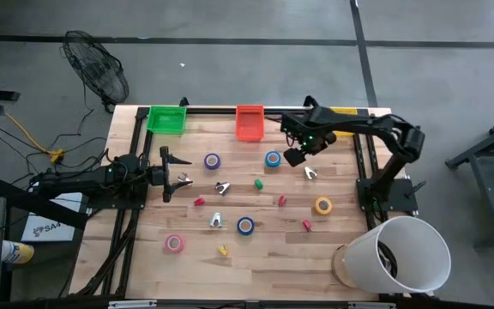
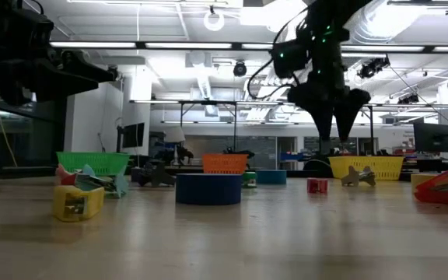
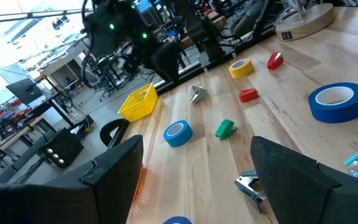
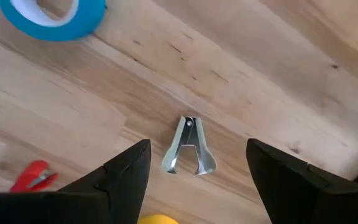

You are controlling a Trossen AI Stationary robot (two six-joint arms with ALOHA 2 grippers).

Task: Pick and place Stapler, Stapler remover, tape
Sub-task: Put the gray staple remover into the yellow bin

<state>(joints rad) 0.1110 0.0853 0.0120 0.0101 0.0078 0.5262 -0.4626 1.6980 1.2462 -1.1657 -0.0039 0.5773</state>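
Observation:
My right gripper [image 4: 197,177] hangs open and points down, above a silver stapler remover [image 4: 189,146] that lies flat on the wood [image 1: 310,172]; its fingers stand on either side of the remover, clear of it. A blue tape roll [image 4: 51,15] and a small red stapler [image 4: 33,177] lie nearby. More tape lies about: purple [image 1: 212,160], blue [image 1: 245,226], yellow [image 1: 322,205], pink [image 1: 174,244]. My left gripper [image 1: 174,176] waits open and level at the table's left side, with nothing between its fingers [image 3: 197,180].
Green [image 1: 166,118] and orange [image 1: 250,122] bins stand along the far edge, with a yellow bin [image 2: 366,166] partly under my right arm. Three more stapler removers [image 1: 222,186] [image 1: 216,221] and small red, green and yellow staplers are scattered mid-table. A white bucket [image 1: 397,253] stands at the near right corner.

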